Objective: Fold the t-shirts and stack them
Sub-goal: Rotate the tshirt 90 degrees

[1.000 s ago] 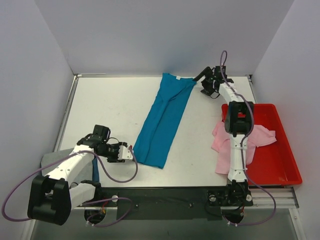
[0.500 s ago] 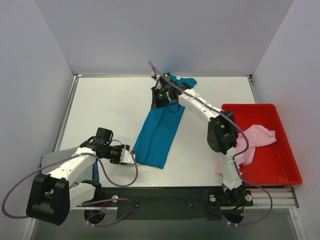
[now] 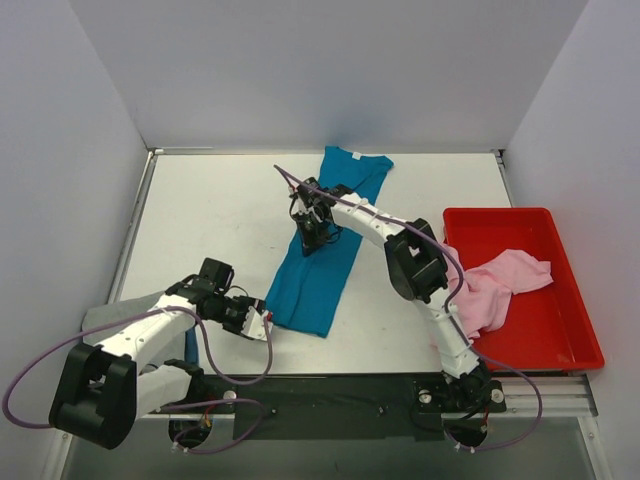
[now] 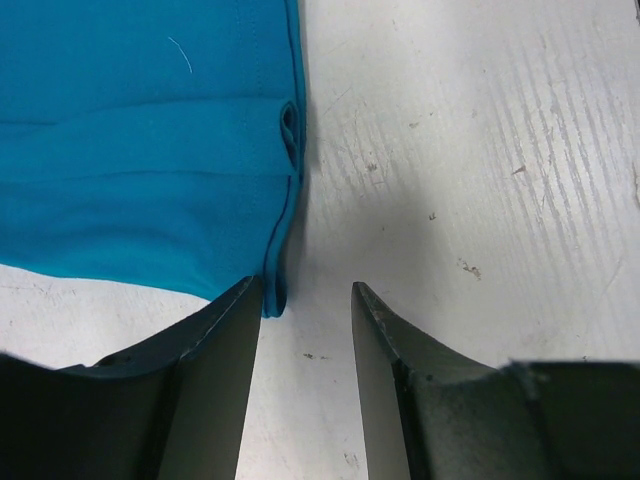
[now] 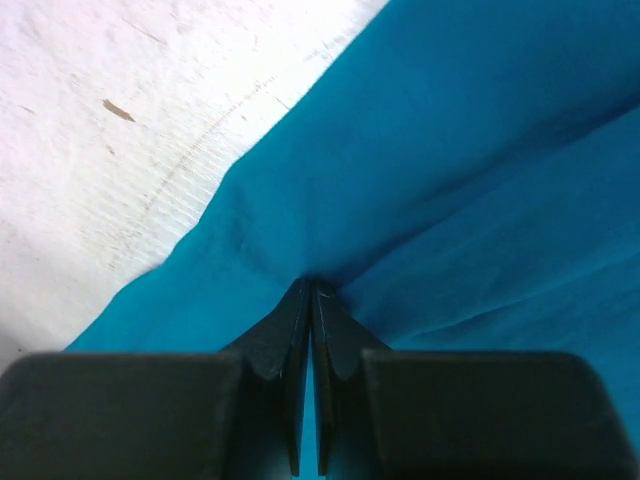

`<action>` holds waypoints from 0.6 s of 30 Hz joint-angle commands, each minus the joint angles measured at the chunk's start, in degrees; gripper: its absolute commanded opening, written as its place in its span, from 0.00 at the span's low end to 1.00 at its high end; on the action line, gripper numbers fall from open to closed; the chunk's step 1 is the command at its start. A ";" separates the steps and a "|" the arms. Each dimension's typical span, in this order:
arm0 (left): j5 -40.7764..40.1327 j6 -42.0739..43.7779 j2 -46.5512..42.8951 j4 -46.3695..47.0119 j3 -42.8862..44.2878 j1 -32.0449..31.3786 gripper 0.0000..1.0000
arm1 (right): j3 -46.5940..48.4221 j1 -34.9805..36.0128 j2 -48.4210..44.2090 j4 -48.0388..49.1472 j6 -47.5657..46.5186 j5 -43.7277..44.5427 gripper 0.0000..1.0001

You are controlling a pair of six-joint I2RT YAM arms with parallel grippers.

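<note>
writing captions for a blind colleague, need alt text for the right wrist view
The right gripper, jaws shut, pinches the edge of the teal-blue t-shirt, and the cloth puckers toward its fingertips. The shirt fills most of the view, with the scuffed white table showing at the upper left.

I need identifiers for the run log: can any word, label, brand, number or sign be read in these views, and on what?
No text can be read in any view.
teal t-shirt: plain cloth, no print or tag showing.
pink t-shirt: plain.
red tray: no marking visible.
left hand and right hand: no lettering on the fingers.
</note>
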 commanded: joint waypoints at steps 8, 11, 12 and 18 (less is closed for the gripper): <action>-4.11 -0.02 2.44 2.56 2.27 -4.85 0.51 | -12.23 -0.04 -10.75 -2.20 -5.10 5.97 0.00; -3.86 -0.99 1.65 4.42 2.00 -7.05 0.52 | -14.17 0.04 -12.34 -1.15 -5.98 5.79 0.00; -3.16 -1.34 1.30 4.34 2.44 -7.32 0.52 | -15.13 -0.04 -13.47 -0.80 -5.98 5.70 0.00; 1.15 0.59 0.95 2.74 3.42 -13.81 0.61 | -21.28 0.65 -19.54 -0.27 -6.16 7.28 0.00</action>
